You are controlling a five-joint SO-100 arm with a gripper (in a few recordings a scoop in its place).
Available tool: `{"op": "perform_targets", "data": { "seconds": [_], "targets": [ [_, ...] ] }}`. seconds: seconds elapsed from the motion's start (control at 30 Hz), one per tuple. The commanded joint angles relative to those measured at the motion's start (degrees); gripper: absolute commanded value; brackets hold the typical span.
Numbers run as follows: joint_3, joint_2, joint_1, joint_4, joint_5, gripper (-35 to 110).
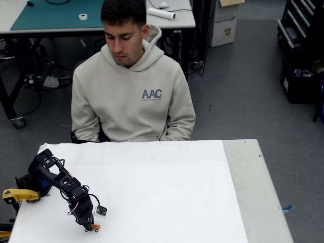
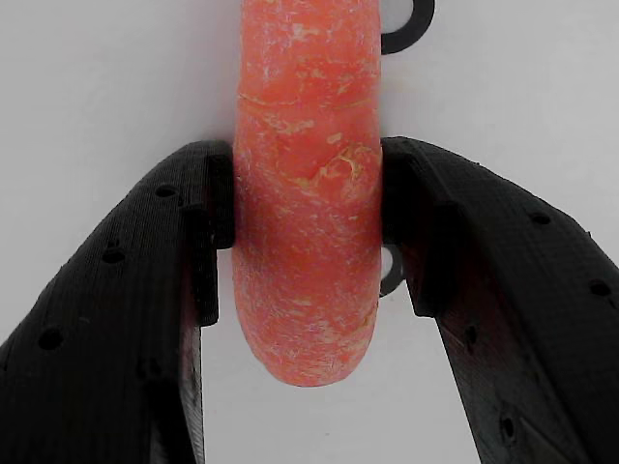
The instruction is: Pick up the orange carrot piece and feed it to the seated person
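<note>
The white table [image 1: 167, 192] spans the fixed view. Behind its far edge sits the seated person [image 1: 131, 91], whose beige hoodie reads "AAC" in blue. At the table's near left corner the black arm bends down, its gripper [image 1: 93, 228] low over the surface. The jaws are closed against both sides of the orange carrot piece [image 2: 308, 193], rough-skinned, pale-flecked, with a rounded end.

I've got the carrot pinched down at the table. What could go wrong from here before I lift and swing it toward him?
1. In the wrist view the fingers pinch the carrot piece only at its rounded sides, so it might twist or slip out on the lift.
2. In the fixed view the gripper is at the table's near left, and the seated person is beyond the far edge; a long, fast swing could shake it loose.
</note>
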Motion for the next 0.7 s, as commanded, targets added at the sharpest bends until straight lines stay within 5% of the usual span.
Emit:
{"op": "perform_targets", "data": {
  "seconds": [0.0, 0.67],
  "targets": [
    [-1.8, 2.2, 0.7, 0.3, -0.6, -3],
    [-4.6, 25.0, -21.1, -0.6, -1.2, -3]
  ]
}}
